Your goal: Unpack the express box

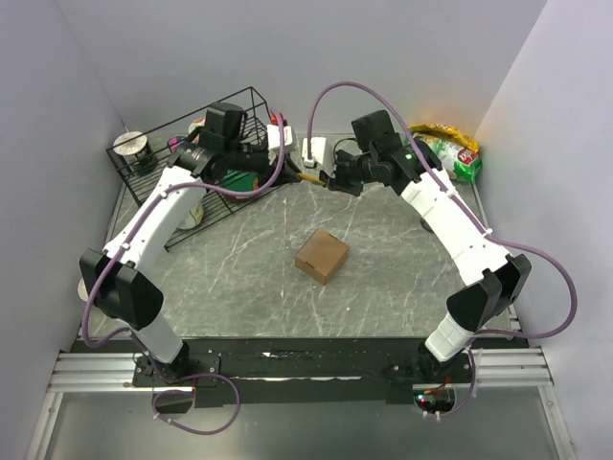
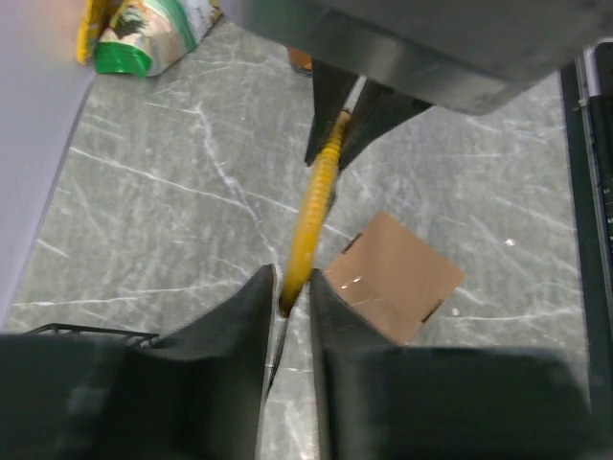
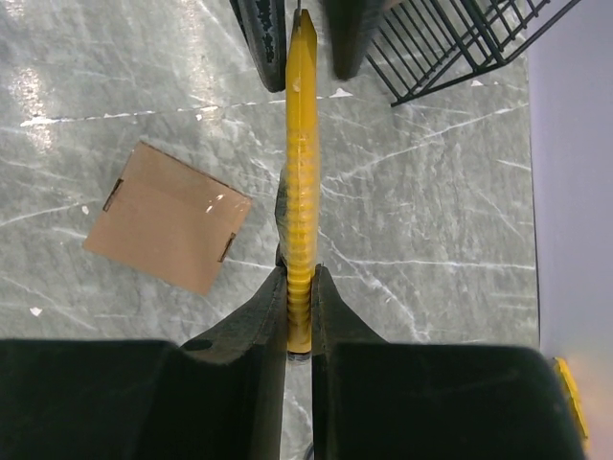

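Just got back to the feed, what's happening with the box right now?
The right gripper is shut on one end of a yellow tool, held up in the air. The left gripper has its fingers either side of the other end; whether it grips yet is unclear. The express box sits closed on the table, with neither arm touching it.

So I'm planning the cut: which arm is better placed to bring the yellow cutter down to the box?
Right, probably. The right gripper is shut on the yellow cutter at its ridged handle; the left gripper merely flanks its tip. The express box sits mid-table between both arms.
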Controlling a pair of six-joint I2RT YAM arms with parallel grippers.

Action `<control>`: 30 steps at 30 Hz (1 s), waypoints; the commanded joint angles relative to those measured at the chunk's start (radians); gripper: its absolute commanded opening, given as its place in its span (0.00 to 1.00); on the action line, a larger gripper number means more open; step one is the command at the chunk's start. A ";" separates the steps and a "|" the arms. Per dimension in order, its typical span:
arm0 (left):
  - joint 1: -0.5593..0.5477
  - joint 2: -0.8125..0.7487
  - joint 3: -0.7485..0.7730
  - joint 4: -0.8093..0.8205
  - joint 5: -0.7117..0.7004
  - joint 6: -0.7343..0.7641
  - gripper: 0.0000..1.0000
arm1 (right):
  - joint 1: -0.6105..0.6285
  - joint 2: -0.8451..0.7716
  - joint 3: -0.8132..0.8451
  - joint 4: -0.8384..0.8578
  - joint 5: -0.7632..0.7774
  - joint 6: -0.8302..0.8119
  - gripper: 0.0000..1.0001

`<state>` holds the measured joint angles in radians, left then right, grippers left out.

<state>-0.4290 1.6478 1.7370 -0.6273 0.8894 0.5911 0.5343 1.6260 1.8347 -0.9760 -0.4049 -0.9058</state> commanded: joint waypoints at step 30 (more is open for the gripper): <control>0.148 -0.013 -0.169 0.527 0.341 -0.758 0.01 | -0.359 0.047 0.034 0.198 -0.804 0.553 0.73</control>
<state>-0.2802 1.6444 1.5398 -0.1665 1.1587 -0.1001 0.1619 1.6356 1.8172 -0.8143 -1.1603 -0.3630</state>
